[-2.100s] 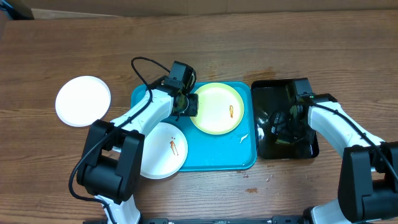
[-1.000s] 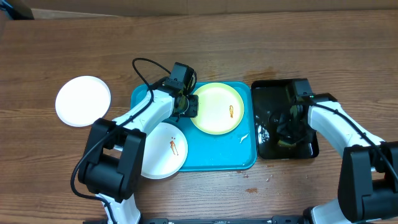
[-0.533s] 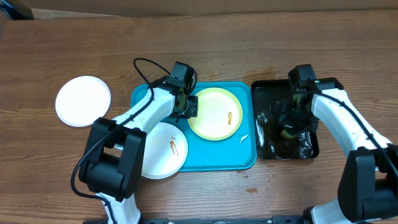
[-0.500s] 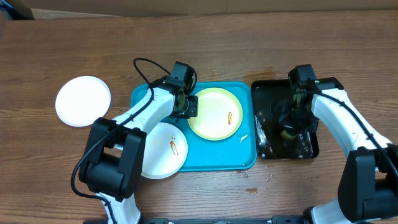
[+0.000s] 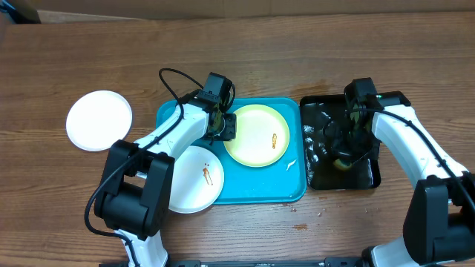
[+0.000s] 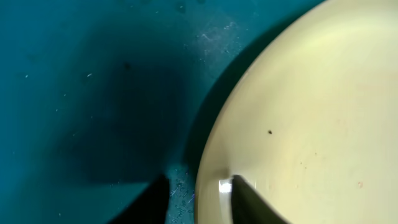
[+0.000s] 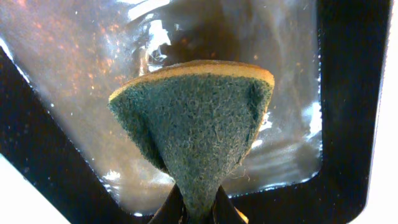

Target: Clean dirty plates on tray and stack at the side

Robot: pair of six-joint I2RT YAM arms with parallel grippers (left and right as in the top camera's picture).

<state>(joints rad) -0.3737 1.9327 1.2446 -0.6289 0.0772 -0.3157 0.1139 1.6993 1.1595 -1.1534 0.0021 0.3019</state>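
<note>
Entry: my left arm point(image 5: 174, 133) and right arm point(image 5: 404, 144). Links were smooth white rounded shells. Joints and bases were black and blocky. One thin black cable point(image 5: 160, 76) looped above my left arm. Left gripper point(image 5: 223, 127) and right gripper point(image 5: 346, 148) were black, their fingers point(image 6: 252, 202) dark and tapering.

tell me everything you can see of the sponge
The sponge has a dark green, fibrous scouring face and a thin tan foam layer showing along its top edge. Its lower end is pinched between the fingers of the right gripper, folding it into a wedge that fans out upward in the wrist view. It hangs over the black tray, whose bottom glistens with liquid; contact with that cannot be told.
</note>
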